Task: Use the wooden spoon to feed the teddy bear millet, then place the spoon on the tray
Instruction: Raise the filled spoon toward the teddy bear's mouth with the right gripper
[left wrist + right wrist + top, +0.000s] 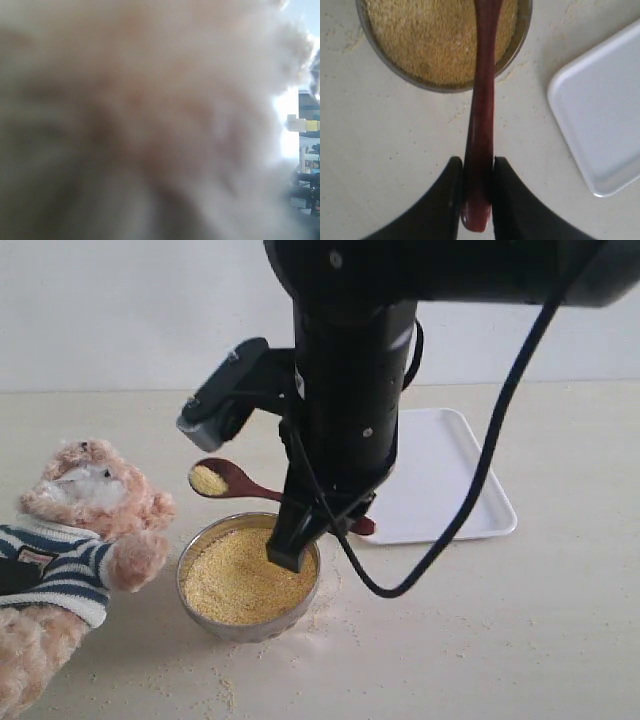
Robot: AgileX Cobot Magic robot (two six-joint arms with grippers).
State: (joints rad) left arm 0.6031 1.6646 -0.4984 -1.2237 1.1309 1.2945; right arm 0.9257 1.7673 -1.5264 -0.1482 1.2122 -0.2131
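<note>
The teddy bear (80,530) lies at the left edge in its striped shirt, muzzle turned toward the bowl. Blurred tan fur of the teddy bear (150,110) fills the left wrist view, and no left jaws show. The round metal bowl (183,578) holds the millet (240,580). My right gripper (305,525) is shut on the handle of the wooden spoon (228,481), which is held level above the bowl's far rim with millet in its oval bowl, pointing at the bear. In the right wrist view the right gripper (477,162) clamps the wooden spoon (482,100) over the millet (430,35).
The white tray (440,480) lies behind and right of the bowl, also seen as the tray (600,115) in the right wrist view. Loose grains (225,690) are scattered on the beige table around the bowl. The right arm's black cable hangs in front of the tray.
</note>
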